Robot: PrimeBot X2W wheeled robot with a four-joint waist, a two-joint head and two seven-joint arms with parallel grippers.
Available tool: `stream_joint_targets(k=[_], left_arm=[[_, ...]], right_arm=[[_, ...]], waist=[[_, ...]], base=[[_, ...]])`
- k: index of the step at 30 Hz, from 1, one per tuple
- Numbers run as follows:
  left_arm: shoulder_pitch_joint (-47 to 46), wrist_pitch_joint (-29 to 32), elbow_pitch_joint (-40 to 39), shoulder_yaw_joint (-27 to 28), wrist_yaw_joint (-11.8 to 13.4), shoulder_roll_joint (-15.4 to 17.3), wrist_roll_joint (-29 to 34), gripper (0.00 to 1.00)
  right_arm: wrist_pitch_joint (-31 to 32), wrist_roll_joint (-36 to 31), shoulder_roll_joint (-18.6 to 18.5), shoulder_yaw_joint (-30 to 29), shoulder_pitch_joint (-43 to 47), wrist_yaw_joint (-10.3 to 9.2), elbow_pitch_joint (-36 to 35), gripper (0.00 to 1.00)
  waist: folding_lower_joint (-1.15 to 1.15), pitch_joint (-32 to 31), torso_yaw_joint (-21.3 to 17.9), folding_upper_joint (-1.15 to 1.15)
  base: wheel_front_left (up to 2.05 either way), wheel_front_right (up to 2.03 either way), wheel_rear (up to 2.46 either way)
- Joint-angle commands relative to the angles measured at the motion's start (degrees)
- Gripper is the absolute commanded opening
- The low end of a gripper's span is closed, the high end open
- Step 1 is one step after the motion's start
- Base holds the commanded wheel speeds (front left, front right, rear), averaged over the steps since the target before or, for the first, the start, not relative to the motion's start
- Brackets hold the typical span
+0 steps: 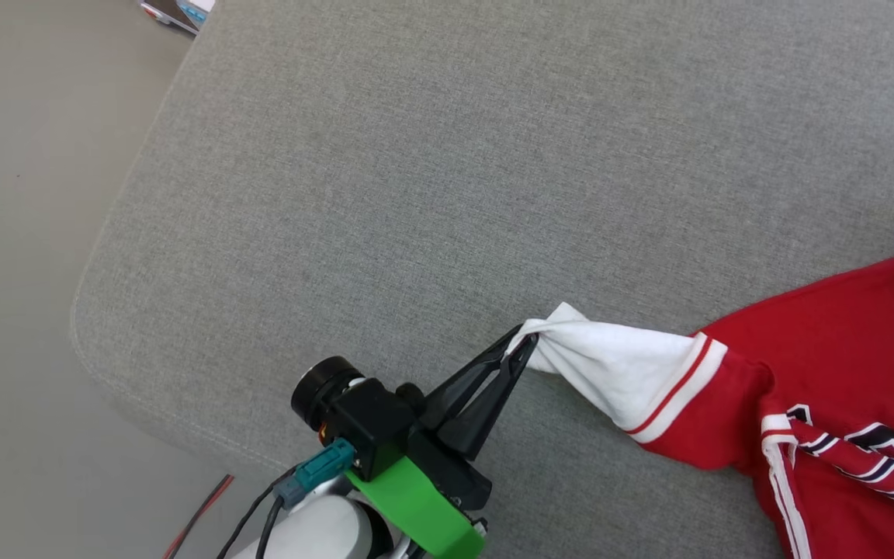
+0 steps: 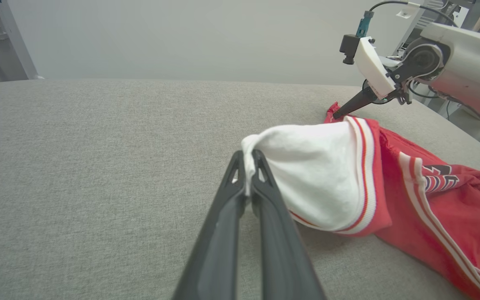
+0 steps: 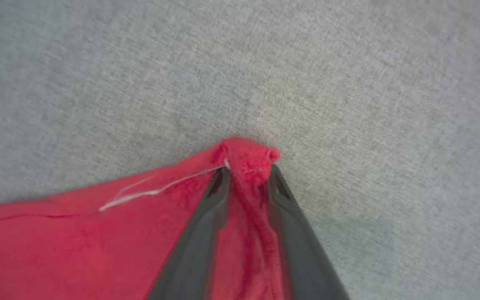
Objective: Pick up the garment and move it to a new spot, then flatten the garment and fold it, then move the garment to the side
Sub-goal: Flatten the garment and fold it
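Note:
The garment (image 1: 827, 365), a red jersey with white sleeves and striped trim, lies crumpled at the right of a grey cushion (image 1: 416, 194). My left gripper (image 1: 523, 341) is shut on the tip of one white sleeve and stretches it out to the left. The left wrist view shows its fingertips (image 2: 247, 160) pinching that sleeve of the garment (image 2: 390, 183). My right gripper (image 2: 336, 116) meets the shirt's far red edge. In the right wrist view my right gripper (image 3: 248, 171) is closed around a bunched red corner of the garment (image 3: 56, 246), low on the cushion.
The cushion's rounded corner and left edge (image 1: 86, 310) drop to a pale floor (image 1: 12, 233). A red-and-black cable (image 1: 199, 512) lies on the floor near my arm. A small object (image 1: 179, 12) sits at the top left. Bare grey fabric spreads left of and beyond the shirt.

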Motion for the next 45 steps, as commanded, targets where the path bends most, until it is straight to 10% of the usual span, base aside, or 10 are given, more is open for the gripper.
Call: stream_joint_targets(k=[1,28,45], left_arm=[[-0.53,-0.22,0.27,0.23,-0.3,-0.14,0.57,0.0],[-1.49,4.81,0.42,5.25,-0.18,8.79,-3.51,0.0],[-16.84,13.9,-0.22,16.85,-2.19,16.1,-12.29,0.0]], right_arm=[[0.12,0.6,1.08,1.07,2.43,0.02,1.6,0.0],[-25.24,3.21,1.5,0.13,-0.43,0.02,2.86,0.0],[-25.76,4.54,2.75,-3.03,-2.12,0.02,-9.48,0.0]], waist=[[-0.01,-0.58,-0.05,0.0],[-0.01,-16.53,-9.67,0.0],[-0.01,-22.88,-18.72,0.0]], base=[[0.0,0.0,0.0],[0.0,0.0,0.0],[0.0,0.0,0.0]])
